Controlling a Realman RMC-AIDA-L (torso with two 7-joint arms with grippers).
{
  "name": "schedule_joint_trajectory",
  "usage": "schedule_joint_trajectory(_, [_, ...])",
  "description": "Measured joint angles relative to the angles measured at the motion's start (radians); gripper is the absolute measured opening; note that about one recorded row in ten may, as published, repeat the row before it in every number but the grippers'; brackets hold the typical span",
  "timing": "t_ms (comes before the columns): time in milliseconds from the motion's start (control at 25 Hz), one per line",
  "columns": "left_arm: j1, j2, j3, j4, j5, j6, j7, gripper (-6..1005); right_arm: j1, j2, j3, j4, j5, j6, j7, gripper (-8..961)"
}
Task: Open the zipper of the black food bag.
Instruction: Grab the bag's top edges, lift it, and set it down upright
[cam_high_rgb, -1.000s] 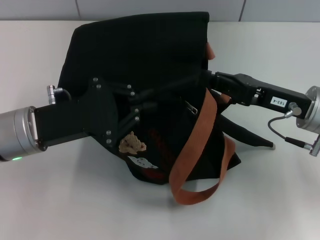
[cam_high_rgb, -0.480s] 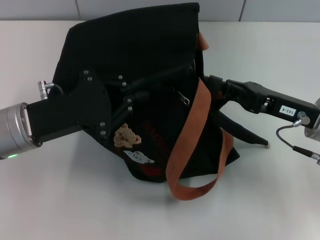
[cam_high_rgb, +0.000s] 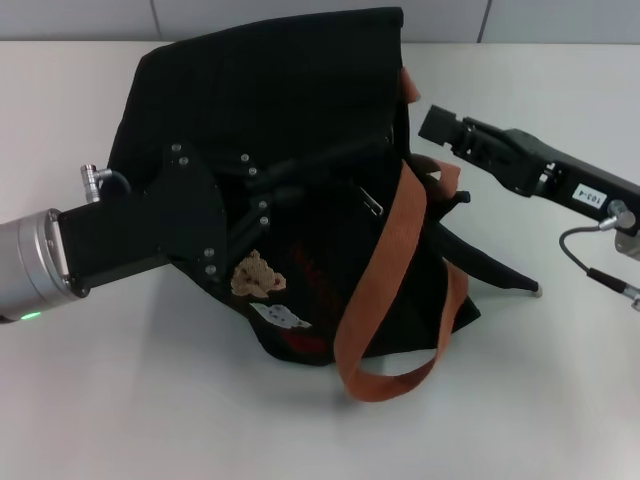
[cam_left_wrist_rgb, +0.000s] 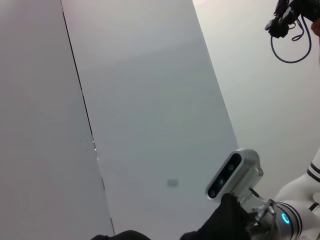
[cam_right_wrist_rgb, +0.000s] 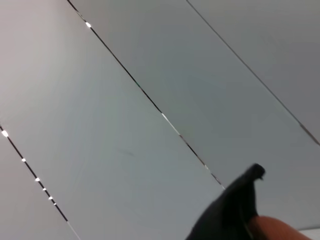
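The black food bag (cam_high_rgb: 270, 90) lies on its side on the white table, its bear and white animal patches (cam_high_rgb: 258, 275) facing me. One orange-brown strap hangs from its right end. A silver pull (cam_high_rgb: 372, 205) shows near the strap; the zipper line itself is lost in the black fabric. My left gripper (cam_high_rgb: 300, 175) lies across the bag's face, pinching its fabric. Beside the bag's upper right corner, my right gripper (cam_high_rgb: 435, 125) hovers clear of the bag. The right wrist view catches only a black fabric tip (cam_right_wrist_rgb: 235, 205) and a bit of strap (cam_right_wrist_rgb: 272, 227).
A black flap of the bag (cam_high_rgb: 490, 265) sticks out to the right on the table. The table's far edge meets a grey wall (cam_high_rgb: 320, 15) just behind the bag. The left wrist view shows wall panels and the right arm's wrist camera (cam_left_wrist_rgb: 232, 172).
My right gripper has drawn back up and to the right, off the bag's strap end. The left gripper and the bag shifted left earlier and now hold still.
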Motion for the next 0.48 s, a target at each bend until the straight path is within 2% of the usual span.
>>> schedule_joint_trajectory(80, [-0.003, 0.001, -0.001, -0.015, 0.0, 0.0, 0.016, 91, 0.024, 0.0, -0.003, 0.002, 0.002, 0.003, 0.003, 116])
schedule_joint_trajectory(320, [-0.006, 0.0, -0.001, -0.018, 0.0, -0.001, 0.028, 91, 0.064, 0.0, -0.007, 0.028, -0.002, 0.051, 0.005, 328])
schedule_joint_trajectory(480, [-0.007, 0.0, -0.001, -0.018, 0.0, 0.002, 0.03, 91, 0.079, 0.002, -0.026, 0.054, -0.004, 0.12, -0.006, 338])
